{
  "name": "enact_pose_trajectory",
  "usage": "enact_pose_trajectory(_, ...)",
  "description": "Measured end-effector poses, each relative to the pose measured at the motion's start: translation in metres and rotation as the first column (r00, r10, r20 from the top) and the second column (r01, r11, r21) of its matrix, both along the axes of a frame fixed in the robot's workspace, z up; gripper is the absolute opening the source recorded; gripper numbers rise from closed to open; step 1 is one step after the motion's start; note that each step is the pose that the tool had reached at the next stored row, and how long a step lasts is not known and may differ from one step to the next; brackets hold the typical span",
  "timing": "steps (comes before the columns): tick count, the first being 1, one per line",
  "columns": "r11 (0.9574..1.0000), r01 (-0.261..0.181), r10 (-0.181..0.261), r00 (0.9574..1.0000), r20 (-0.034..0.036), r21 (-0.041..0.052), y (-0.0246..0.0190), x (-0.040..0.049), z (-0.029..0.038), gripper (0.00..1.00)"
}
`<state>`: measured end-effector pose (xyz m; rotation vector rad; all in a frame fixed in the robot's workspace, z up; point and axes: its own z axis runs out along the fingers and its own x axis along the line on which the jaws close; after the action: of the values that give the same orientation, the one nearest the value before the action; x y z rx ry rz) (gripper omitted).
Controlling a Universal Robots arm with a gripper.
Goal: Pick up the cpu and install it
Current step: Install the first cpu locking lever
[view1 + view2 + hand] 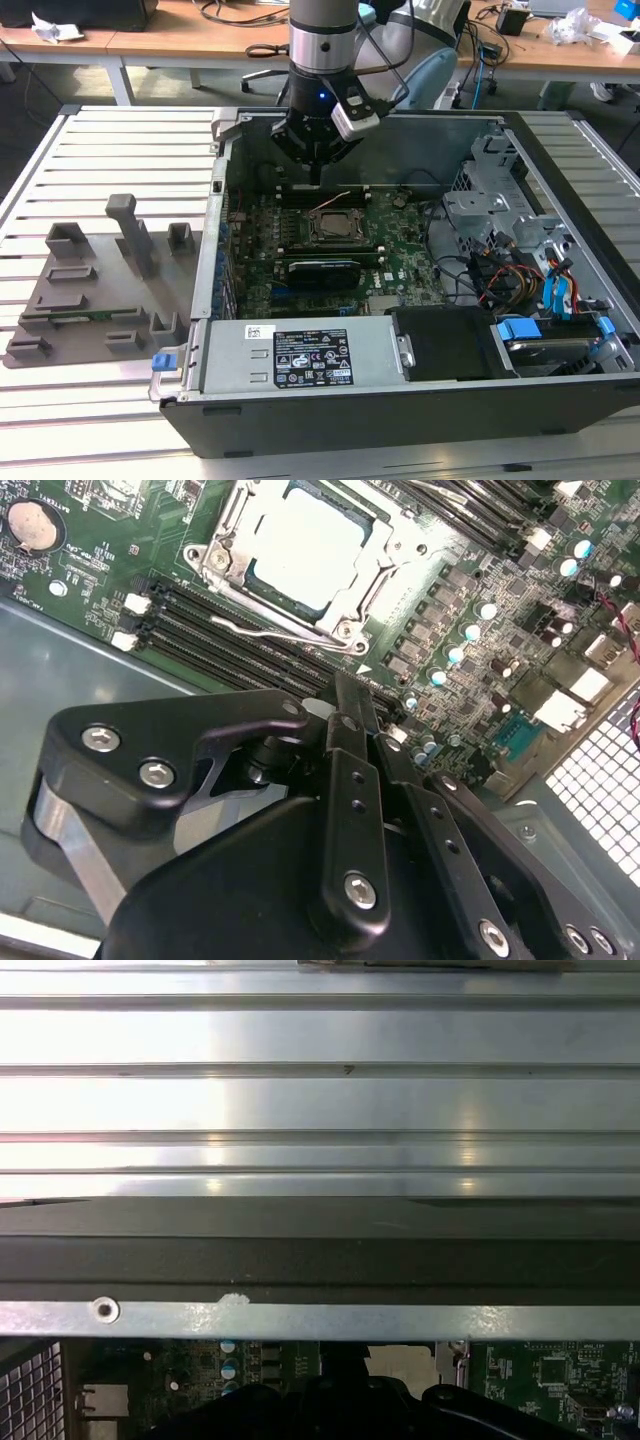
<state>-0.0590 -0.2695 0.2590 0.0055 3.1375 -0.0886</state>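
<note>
Wooden desks with cables and papers are seen behind a slatted metal counter (100, 150), on which an open computer case (287, 321) lies on its side. To the exterior view's left of the case, a grey fixture tray (90, 290) with upright pegs rests on the counter. Inside the case, a green motherboard (400, 260) is exposed, with a long black expansion card (322, 270) lying across it and a black power supply box (310, 355) nearer the front.

The arm is positioned over the rear of the case, with its tool (315, 165) hanging above the board, apart from the socket (300, 555). In the second wrist view, the tool's fingers are drawn together with nothing between them.

The cpu (305, 545), with its pale metal top, is seen sitting inside the socket frame, and the retention lever (270, 630) stands raised, slanting over the memory slots. The frame is not fully latched.

The placement step is judged to be done, with the chip released. Any further move would call for a clean vertical path, so that the memory slots (230, 620) beside the socket are not struck.
</note>
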Motion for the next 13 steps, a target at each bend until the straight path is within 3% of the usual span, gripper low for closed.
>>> enact_pose_trajectory(3, 0.9999, 0.0, 0.0, 1.0, 0.0001, 0.0119, -0.0027, -0.0001, -0.0023, 0.11)
enact_pose_trajectory(5, 0.9997, 0.0, 0.0, 1.0, 0.0001, 0.0239, -0.0074, -0.0001, -0.003, 0.11)
enact_pose_trajectory(8, 0.9987, 0.0, 0.0, 1.0, 0.0001, 0.0519, -0.0143, -0.0002, -0.0043, 0.11)
enact_pose_trajectory(10, 0.9979, 0.0, 0.0, 1.0, 0.0002, 0.0655, -0.0177, 0.0, -0.0079, 0.11)
enact_pose_trajectory(13, 0.9976, 0.0, 0.0, 1.0, 0.0, 0.0696, -0.0183, 0.0027, -0.0132, 0.11)
